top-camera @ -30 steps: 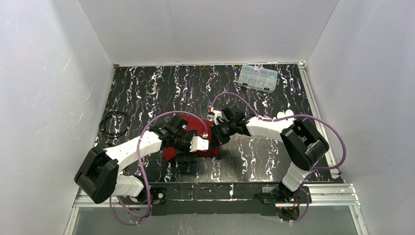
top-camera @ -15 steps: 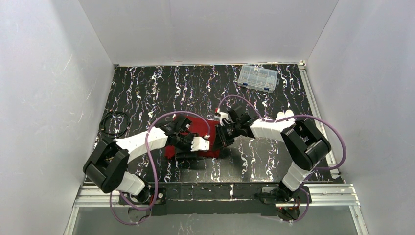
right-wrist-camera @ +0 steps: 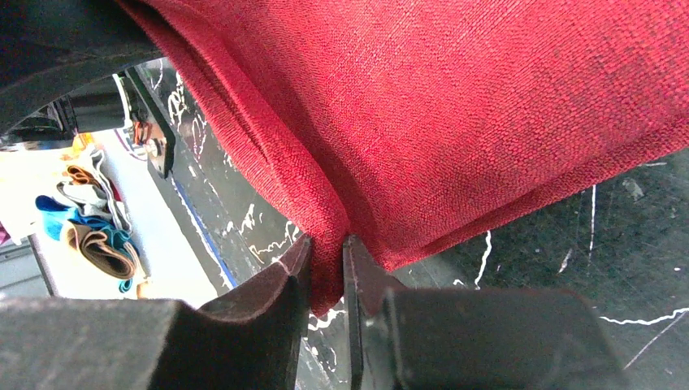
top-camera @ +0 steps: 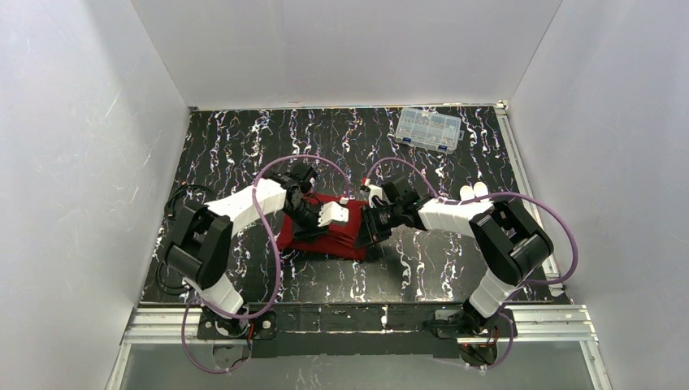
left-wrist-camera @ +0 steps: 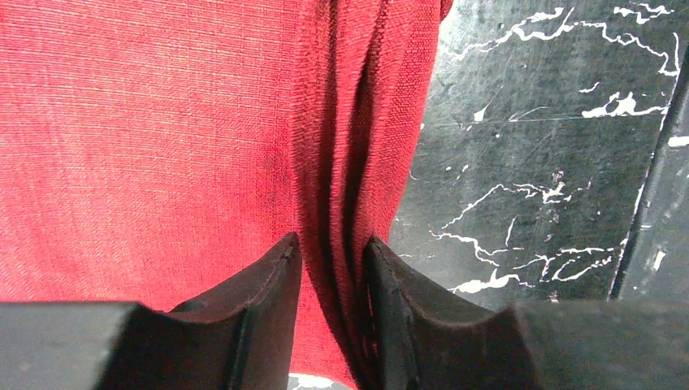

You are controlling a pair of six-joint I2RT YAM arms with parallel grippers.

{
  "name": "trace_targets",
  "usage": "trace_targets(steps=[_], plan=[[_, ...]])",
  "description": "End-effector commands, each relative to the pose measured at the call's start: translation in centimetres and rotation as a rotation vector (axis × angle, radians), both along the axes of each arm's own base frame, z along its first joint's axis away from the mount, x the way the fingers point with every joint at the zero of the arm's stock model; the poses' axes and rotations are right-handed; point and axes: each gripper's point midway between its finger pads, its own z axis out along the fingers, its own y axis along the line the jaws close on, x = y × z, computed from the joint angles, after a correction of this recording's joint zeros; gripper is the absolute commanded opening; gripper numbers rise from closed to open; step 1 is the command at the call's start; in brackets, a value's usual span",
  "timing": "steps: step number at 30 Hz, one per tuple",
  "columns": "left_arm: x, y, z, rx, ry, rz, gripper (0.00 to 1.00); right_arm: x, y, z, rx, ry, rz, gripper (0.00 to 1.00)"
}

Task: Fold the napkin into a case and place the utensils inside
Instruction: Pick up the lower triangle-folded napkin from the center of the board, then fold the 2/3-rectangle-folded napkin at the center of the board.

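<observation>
The red napkin (top-camera: 337,237) lies partly folded in layers at mid-table. My left gripper (top-camera: 309,230) is over its left part, shut on a bunched, layered fold of the cloth (left-wrist-camera: 146,122); the left wrist view shows the left gripper (left-wrist-camera: 331,244) with the fold between its fingers. My right gripper (top-camera: 368,231) is at the cloth's right edge, and the right wrist view shows the right gripper (right-wrist-camera: 327,242) shut on a folded corner of the napkin (right-wrist-camera: 487,106), lifted slightly off the table. Two white utensils (top-camera: 474,191) lie behind the right forearm.
A clear plastic compartment box (top-camera: 428,130) stands at the back right. A black cable coil (top-camera: 183,207) lies by the left wall. The table (top-camera: 244,146) is black with white marbling, with metal rails along its near and right edges.
My left arm has swung its elbow inward and carried its gripper farther from the near edge. The cloth has drawn in at its left edge. My right gripper has moved slightly right, still holding.
</observation>
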Motion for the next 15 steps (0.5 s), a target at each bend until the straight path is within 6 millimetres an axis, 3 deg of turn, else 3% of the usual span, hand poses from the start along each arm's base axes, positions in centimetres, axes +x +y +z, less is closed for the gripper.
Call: trace_targets(steps=[1, 7, 12, 15], plan=[[-1.3, 0.1, 0.5, 0.009, 0.108, -0.021, 0.31, 1.1, 0.8, 2.2, 0.062, -0.058, -0.014, 0.28], [-0.7, -0.3, 0.1, 0.020, 0.132, -0.014, 0.19, 1.6, 0.8, 2.7, 0.067, -0.071, -0.028, 0.35], [-0.3, -0.4, -0.3, 0.028, 0.129, -0.016, 0.16, 2.8, 0.4, 3.4, 0.061, -0.122, -0.065, 0.55], [0.0, -0.6, -0.2, 0.026, 0.129, -0.012, 0.16, 4.4, -0.6, 5.1, 0.070, -0.228, -0.139, 0.63]])
